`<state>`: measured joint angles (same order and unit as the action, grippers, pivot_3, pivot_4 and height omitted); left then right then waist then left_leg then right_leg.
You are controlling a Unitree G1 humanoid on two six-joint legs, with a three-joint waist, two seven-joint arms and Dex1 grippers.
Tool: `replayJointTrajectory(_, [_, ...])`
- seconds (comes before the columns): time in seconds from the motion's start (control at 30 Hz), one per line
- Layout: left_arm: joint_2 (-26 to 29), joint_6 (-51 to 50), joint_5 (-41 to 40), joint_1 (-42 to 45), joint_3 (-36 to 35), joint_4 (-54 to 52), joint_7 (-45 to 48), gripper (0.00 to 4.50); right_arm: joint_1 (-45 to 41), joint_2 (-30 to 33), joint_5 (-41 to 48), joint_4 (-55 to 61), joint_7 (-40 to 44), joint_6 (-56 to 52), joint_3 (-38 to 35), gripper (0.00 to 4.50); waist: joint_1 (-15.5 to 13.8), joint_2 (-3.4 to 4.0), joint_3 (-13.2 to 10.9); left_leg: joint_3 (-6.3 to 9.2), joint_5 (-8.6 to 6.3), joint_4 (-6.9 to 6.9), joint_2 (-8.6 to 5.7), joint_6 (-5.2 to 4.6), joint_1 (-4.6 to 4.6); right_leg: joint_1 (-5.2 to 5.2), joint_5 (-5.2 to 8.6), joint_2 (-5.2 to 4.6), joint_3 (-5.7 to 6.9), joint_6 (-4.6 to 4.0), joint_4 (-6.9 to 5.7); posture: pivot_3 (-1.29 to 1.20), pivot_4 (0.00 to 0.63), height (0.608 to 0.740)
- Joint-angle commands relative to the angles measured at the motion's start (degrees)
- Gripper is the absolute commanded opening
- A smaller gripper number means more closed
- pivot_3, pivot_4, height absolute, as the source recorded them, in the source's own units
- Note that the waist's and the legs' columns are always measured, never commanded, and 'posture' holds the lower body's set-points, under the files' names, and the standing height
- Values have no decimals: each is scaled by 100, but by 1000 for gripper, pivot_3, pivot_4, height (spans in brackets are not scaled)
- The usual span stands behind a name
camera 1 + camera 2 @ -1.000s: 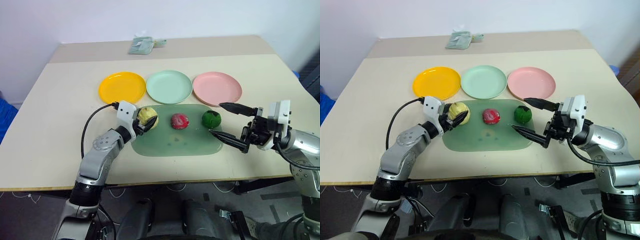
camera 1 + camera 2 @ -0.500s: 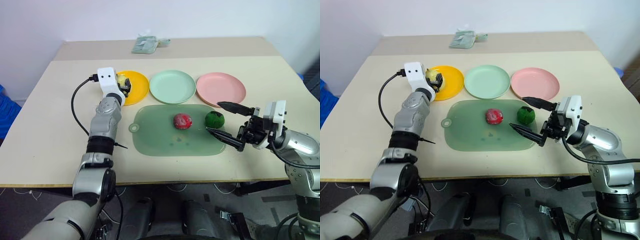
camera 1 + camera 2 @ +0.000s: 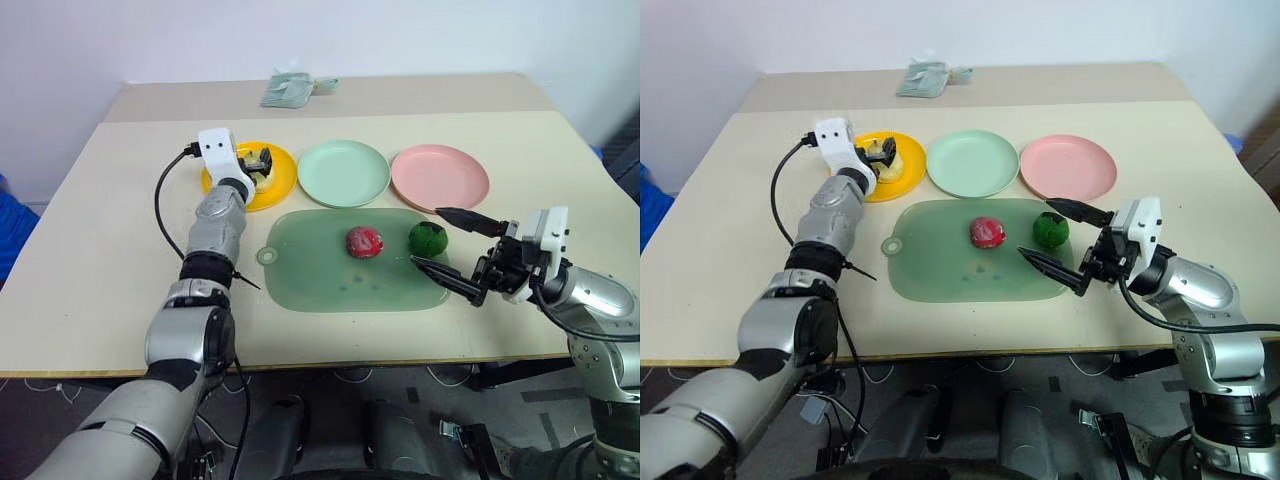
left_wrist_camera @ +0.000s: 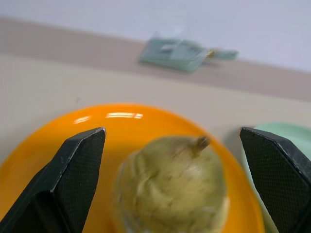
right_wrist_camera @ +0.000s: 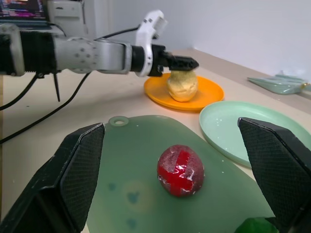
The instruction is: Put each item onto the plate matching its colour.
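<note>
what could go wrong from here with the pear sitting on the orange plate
The left gripper is open, but its fingers flank the yellow pear closely, so pulling back could knock it off the orange plate. The right gripper, open beside the green ball, could nudge it along the green mat into the red ball.

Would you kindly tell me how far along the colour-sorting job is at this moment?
Done: the pale yellow lumpy pear sits on the round orange-yellow plastic plate; the open left claw straddles it. In hand: nothing; the right claw is open near the dark green ball. Left: that ball to the pale mint green plate, and the shiny red ball to the pink plate.
</note>
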<state>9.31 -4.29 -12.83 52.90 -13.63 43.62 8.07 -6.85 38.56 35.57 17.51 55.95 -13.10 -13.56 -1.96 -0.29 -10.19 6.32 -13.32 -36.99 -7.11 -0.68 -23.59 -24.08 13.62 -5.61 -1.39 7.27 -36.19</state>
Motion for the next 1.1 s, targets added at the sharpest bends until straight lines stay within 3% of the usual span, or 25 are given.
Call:
replayJointTrajectory(0.03, [184, -757, -254, -829, 344, -2139, 592, 4480, -11, -42, 44, 183, -41, 123, -106, 4500, 16, 0, 0, 0, 0, 0, 1, 0, 0, -1, 0, 0, -2, 0, 0, 0, 150, 740])
replayJointTrajectory(0.17, [519, -1687, -860, -1826, 567, -4113, 1341, 4480, -122, -76, -4, 92, -52, 132, -2, 4500, 31, 1, 1, 0, 0, 0, 2, -1, 0, -2, 0, 1, -3, -2, -2, 0, 150, 740])
replayJointTrajectory(0.37, [1478, -2311, -1580, -2875, 635, -5535, 2720, 4480, -362, -141, -122, -123, 26, 170, 233, 4500, 5, 11, 6, 1, -17, -1, 4, -28, 2, 0, -1, 2, -3, -7, -1, 0, 150, 740])
replayJointTrajectory(0.53, [2322, -2314, -2039, -3534, 384, -5898, 3837, 4480, -713, -336, -330, -331, -39, 241, 556, 4500, 19, 12, 5, 2, -18, 4, 7, -28, 3, -2, 0, 2, -2, -9, 1, 0, 150, 740])
replayJointTrajectory(0.77, [3084, -1905, -2196, -4418, 265, -6179, 5049, 4480, -956, -517, -642, -554, -139, 133, 969, 4500, -11, 13, 5, 1, -21, 6, 7, -32, 3, -12, 5, -4, -3, -19, 8, 0, 150, 740])
replayJointTrajectory(1.1, [3447, -1750, -2380, -5434, -65, -6752, 5528, 4480, -1327, -708, -1070, -1025, -73, 201, 1498, 4500, -5, 15, 4, 1, -22, 10, 10, -31, 3, -23, 7, -5, -3, -30, 10, 0, 150, 740])
